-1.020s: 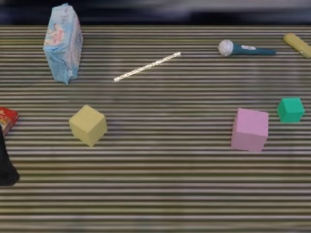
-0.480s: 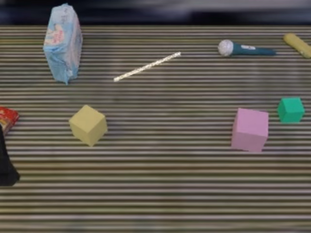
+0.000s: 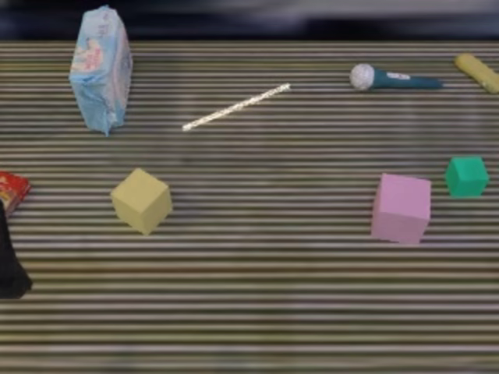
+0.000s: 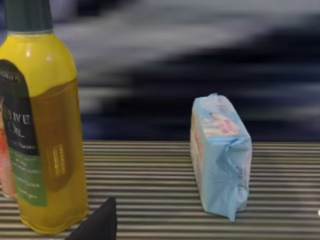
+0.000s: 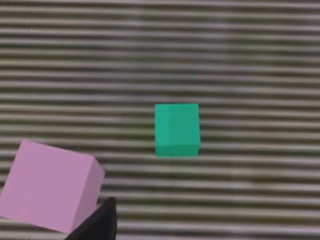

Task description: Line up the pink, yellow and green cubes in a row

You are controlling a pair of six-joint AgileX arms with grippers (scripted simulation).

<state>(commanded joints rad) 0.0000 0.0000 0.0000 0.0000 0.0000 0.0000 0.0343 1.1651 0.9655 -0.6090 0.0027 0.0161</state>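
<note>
At the left edge, red box [image 3: 11,190] cut off.

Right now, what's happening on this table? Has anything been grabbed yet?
Nothing is held yet. The yellow cube sits alone on the table's left; the pink cube and green cube sit apart on the right, not in a row. The left arm waits at the left edge; the right arm's camera looks down on the green cube.
</note>
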